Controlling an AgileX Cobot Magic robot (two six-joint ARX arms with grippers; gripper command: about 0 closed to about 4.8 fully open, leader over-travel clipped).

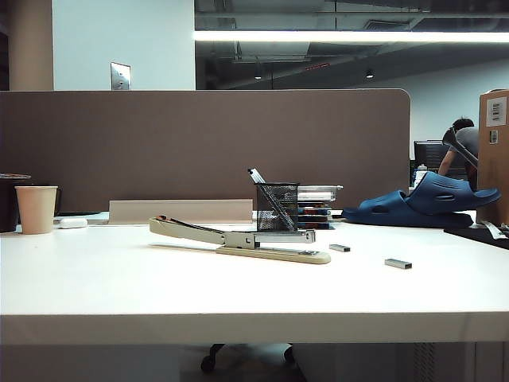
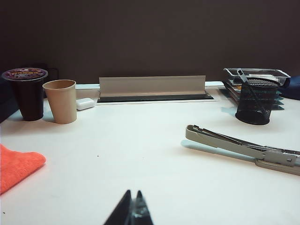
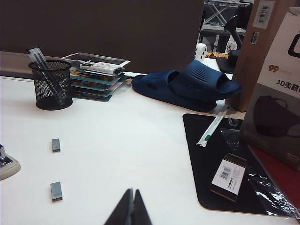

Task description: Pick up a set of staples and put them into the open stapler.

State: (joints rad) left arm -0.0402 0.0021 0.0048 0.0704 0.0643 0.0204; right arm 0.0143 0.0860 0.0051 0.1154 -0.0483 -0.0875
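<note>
Both claws, left (image 2: pixel 131 209) and right (image 3: pixel 131 208), shut, empty, well above counter (image 1: pixel 119 278); two look-alike strips: risk grabbing darker strip (image 3: pixel 56 145) over staples (image 3: pixel 56 191), or fumbling near stapler (image 1: pixel 238 239).

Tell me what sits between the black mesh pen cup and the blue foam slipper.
A stack of document trays sits between the black mesh pen cup and the blue foam slipper, beside the cup; then bare white table. The right wrist view shows it best.

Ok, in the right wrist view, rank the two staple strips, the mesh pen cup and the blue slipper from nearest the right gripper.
From the right gripper, fingers shut:
1. Nearer staple strip, beside the stapler's end.
2. Farther staple strip, just beyond.
3. Pen cup, back of table.
4. Blue slipper, opposite side; about level with the cup, too close to call.
</note>
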